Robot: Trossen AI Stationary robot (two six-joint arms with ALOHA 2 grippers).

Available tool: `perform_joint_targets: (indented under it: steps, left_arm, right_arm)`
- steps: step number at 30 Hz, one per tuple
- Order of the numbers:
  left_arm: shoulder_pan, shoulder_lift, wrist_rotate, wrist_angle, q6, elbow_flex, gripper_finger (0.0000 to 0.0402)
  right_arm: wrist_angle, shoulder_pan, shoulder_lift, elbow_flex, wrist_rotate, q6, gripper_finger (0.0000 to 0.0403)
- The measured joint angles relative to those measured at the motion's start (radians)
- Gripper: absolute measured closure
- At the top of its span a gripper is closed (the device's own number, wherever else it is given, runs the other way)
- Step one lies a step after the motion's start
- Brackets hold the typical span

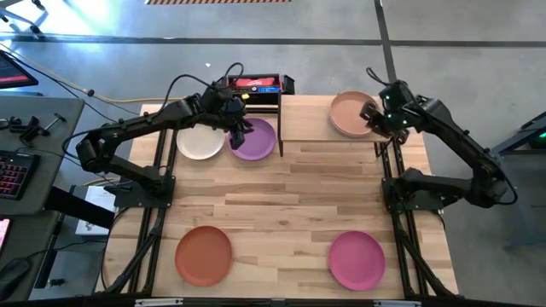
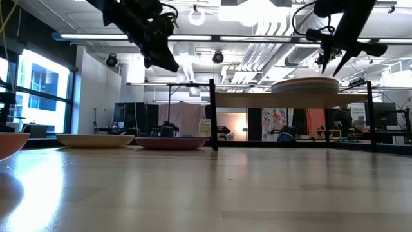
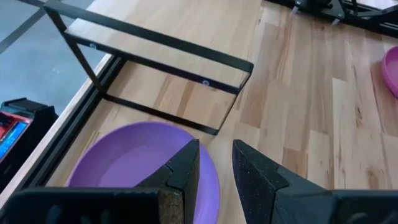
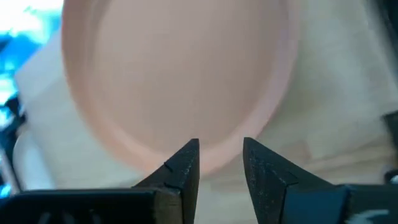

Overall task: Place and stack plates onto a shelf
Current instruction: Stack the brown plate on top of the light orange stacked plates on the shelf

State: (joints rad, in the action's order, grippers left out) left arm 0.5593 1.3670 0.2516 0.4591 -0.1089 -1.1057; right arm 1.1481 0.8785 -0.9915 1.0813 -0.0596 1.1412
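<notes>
The small rectangular light-wood shelf (image 1: 328,119) on thin black metal legs is our landmark at the back of the pale plank worktop (image 1: 290,205), and on its right half sits a low stack of round matte plates, a pale pink plate (image 1: 352,112) on top with smooth, shallow upturned rims. The right claw (image 1: 373,118) hangs just over that stack's right edge, its two dark wedge-shaped fingers (image 4: 180,171) a little apart with nothing between them, the pink rim showing just beyond them. Left of the shelf, the round purple matte plate (image 1: 255,139) lies flat on the worktop beside the shelf's leg, and a round cream plate (image 1: 200,141) rests just left of it. The left claw (image 1: 238,135) hovers above the purple plate's left edge, fingers (image 3: 177,174) slightly parted and empty. Well in front of the shelf, near the worktop's front edge, a rust orange round plate (image 1: 204,255) lies to the left and a magenta round plate (image 1: 357,259) to the right, each alone and holding nothing.
</notes>
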Motion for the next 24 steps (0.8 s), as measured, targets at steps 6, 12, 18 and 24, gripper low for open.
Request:
perform_joint_targets:
  steps: [6,12,18,24]
  left_arm:
    - [0.025,0.000,0.000,0.018,0.000,0.000,0.0316]
    - [0.054,0.000,-0.004,0.016,-0.037,0.000,0.0316]
    - [0.081,0.000,-0.005,0.016,-0.043,0.000,0.0316]
    - [0.099,0.000,-0.005,0.016,-0.042,0.000,0.0316]
  right_arm:
    - [-0.045,-0.112,0.000,0.000,-0.121,0.042,0.0300]
    - [-0.343,-0.266,-0.036,0.000,0.007,0.106,0.0300]
    - [-0.491,-0.305,-0.148,0.000,0.085,0.046,0.0300]
    - [-0.520,-0.307,-0.253,0.000,0.085,0.010,0.0300]
